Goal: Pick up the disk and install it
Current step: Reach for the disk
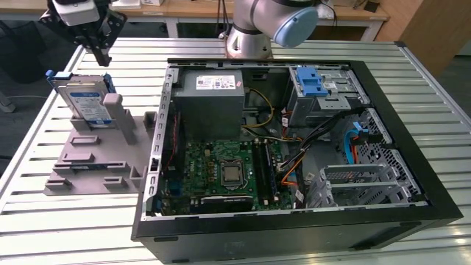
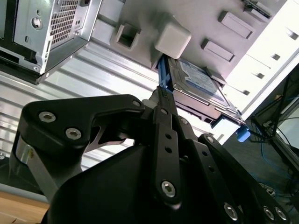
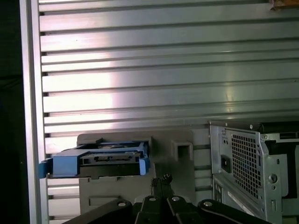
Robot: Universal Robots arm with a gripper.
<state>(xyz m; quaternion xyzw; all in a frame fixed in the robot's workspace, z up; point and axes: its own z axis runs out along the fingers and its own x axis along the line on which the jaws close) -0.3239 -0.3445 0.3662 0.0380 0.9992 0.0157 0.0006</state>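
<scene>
Nearest in the exterior view, an open computer case (image 1: 294, 232) lies on its side on a slatted metal worktop (image 1: 44, 221), with its circuit board and cables showing. Beside it, toward the exterior view's left, sits a grey moulded holder (image 1: 96, 160). The disk (image 1: 87, 102) stands in the farther end of this holder. It is propped on one short end and leans slightly, with its labelled face turned toward the exterior camera and its blue carrier framing the edges. Its long axis therefore runs roughly upward, and its upper short end faces the pincer (image 1: 99, 58). The pincer hangs directly above that upper end and a little beyond it, near but clearly apart. In the first wrist view the camera looks down on the disk (image 3: 110, 161), which shows end-on as a wide, thin blue-edged bar just ahead of the pincer (image 3: 161, 179). In the second wrist view the disk (image 2: 201, 81) lies just past the pincer (image 2: 163, 93). The pincer's fingers appear drawn together with nothing between them. Farther back, the arm (image 1: 257, 27) rises from the far edge of the worktop behind the case. Its wrist is carried out toward the exterior view's left, so the pincer points straight down.
</scene>
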